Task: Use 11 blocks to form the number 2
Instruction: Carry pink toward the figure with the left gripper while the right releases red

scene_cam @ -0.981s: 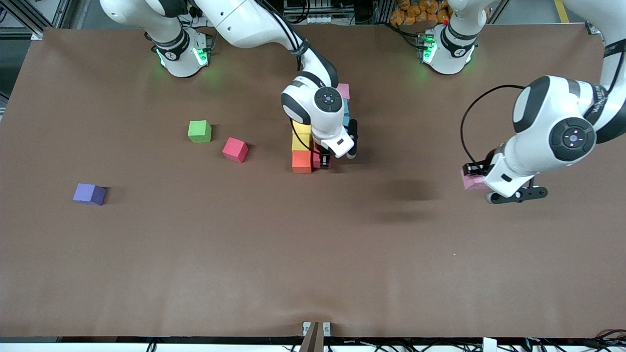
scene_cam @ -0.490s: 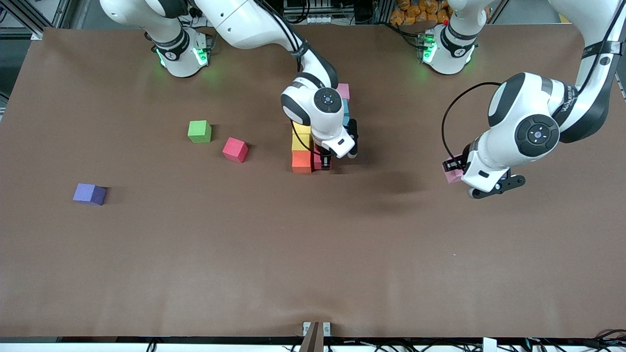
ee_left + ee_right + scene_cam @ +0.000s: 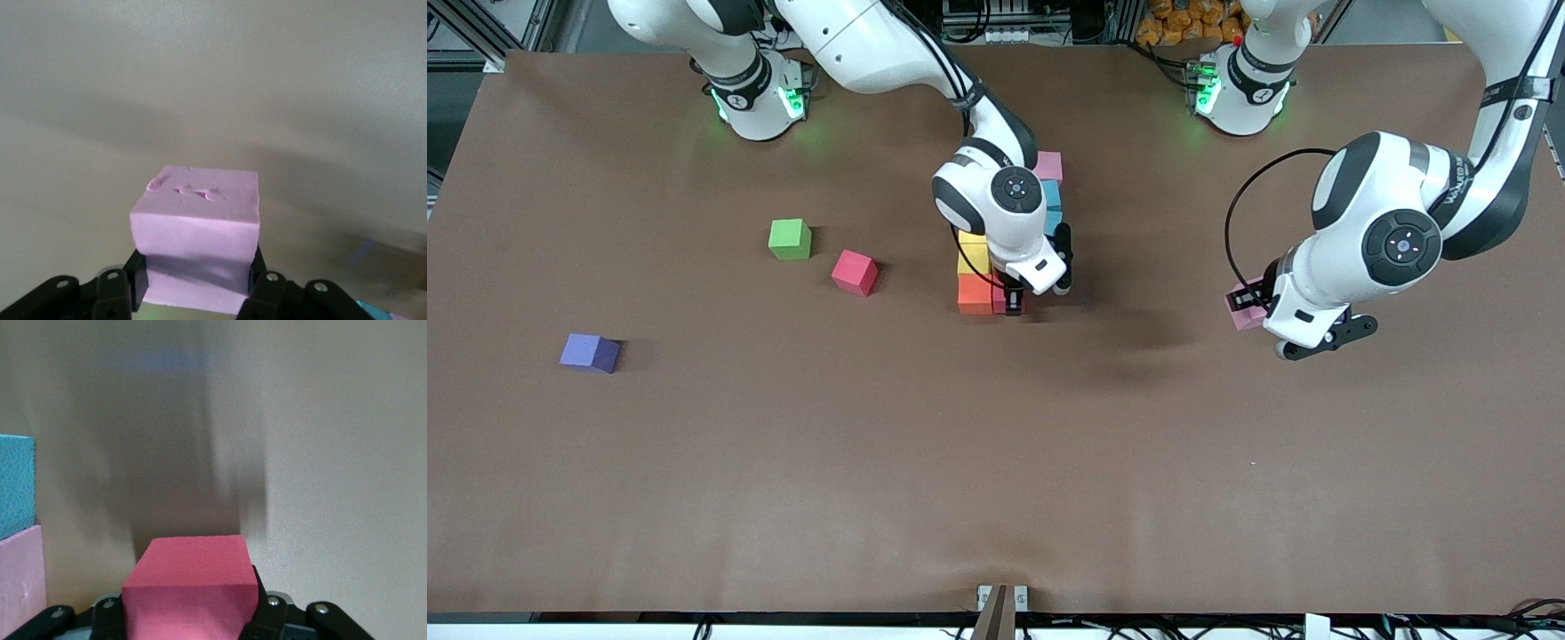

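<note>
At the middle of the desk [image 3: 996,462], in the front view, the partly built number 2 [image 3: 996,240] shows as two yellow blocks in a row with an orange block [image 3: 975,293] just nearer the camera, and two light blue blocks [image 3: 1053,197] and a pink block [image 3: 1048,165] farther off; the right arm covers the rest. The right gripper [image 3: 1014,302] sits low beside the orange block, jaws clamped on a deep pink block [image 3: 1000,298] that is mostly hidden. The left gripper [image 3: 1258,307] hangs toward the left arm's end, well apart from the digit, jaws gripping a pale pink block [image 3: 1240,309]; the digit lies toward the right arm's end from it. A red block [image 3: 855,272], a purple block [image 3: 591,352] and a green cube [image 3: 790,238] lie loose toward the right arm's end. In the left wrist view, the pale pink block [image 3: 197,233] fills the jaws over bare desk. In the right wrist view, the deep pink block [image 3: 190,590] is held beside a light blue block [image 3: 17,483] and a pink block; whether it touches the desk cannot be told.
</note>
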